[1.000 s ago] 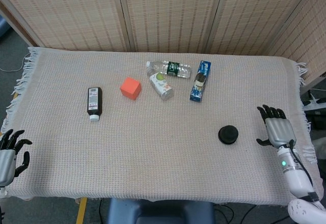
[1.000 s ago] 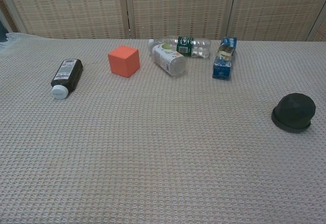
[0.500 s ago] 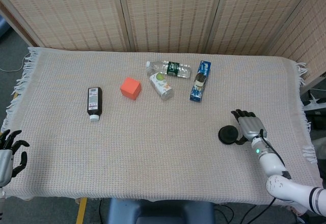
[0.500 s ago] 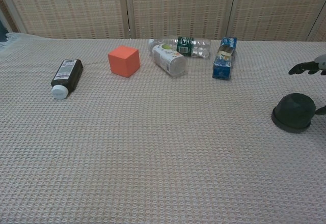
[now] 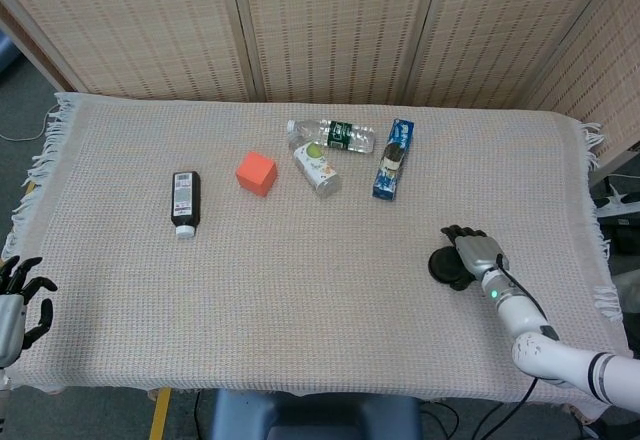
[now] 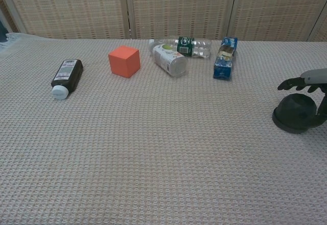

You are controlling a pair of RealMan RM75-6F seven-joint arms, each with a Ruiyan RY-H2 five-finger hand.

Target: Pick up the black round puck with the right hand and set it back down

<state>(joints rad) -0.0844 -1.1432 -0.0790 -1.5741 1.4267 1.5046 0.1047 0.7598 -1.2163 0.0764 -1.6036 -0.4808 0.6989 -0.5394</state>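
Note:
The black round puck (image 5: 441, 266) (image 6: 293, 114) lies on the woven tablecloth (image 5: 300, 290) at the right, toward the front. My right hand (image 5: 474, 253) (image 6: 308, 83) is over its right side. The fingers (image 6: 289, 84) spread just above the puck's top and the thumb hangs by its right flank; I see no grip on it. My left hand (image 5: 17, 295) rests off the table's front left corner, fingers apart and holding nothing; the chest view does not show it.
At the back middle lie a clear water bottle (image 5: 335, 135), a small white bottle (image 5: 317, 170) and a blue box (image 5: 393, 158). An orange cube (image 5: 256, 173) and a black bottle (image 5: 185, 201) lie further left. The cloth's right edge (image 5: 600, 250) is close.
My right hand has moved left from near the right edge to above the puck, fingers now reaching over its top. The puck has not moved. The left hand has barely moved.

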